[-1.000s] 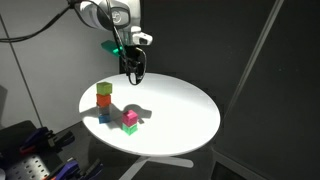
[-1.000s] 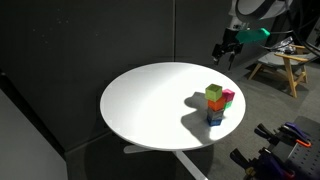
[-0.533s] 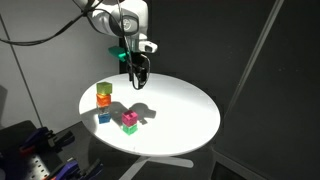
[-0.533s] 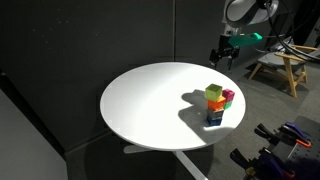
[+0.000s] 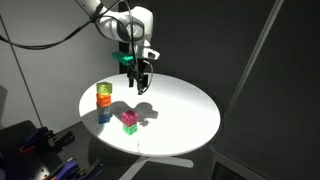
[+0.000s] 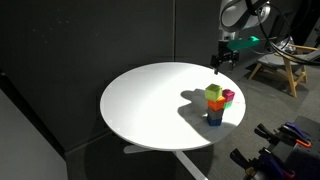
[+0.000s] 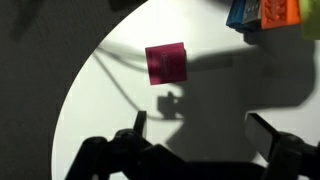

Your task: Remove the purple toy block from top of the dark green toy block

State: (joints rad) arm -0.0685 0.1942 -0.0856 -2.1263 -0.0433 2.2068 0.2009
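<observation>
The purple toy block [image 5: 130,117] sits on top of the dark green toy block [image 5: 130,127] on the round white table [image 5: 185,115]. In the wrist view the purple block [image 7: 166,64] shows from above and hides the green one. It also shows in an exterior view [image 6: 228,97], behind the taller stack. My gripper [image 5: 141,84] hangs in the air above the table, behind the purple block, open and empty. It also shows in an exterior view [image 6: 218,65]. In the wrist view its fingers [image 7: 200,130] are spread wide, the purple block beyond them.
A stack of yellow-green, orange and blue cubes [image 5: 103,101] stands next to the purple block, also in an exterior view [image 6: 214,104] and at the wrist view's top right [image 7: 270,12]. Dark curtains surround the table. Equipment stands by the floor [image 5: 30,150].
My gripper has moved down and sideways over the table, nearer to the blocks, still open. The blocks have not moved.
</observation>
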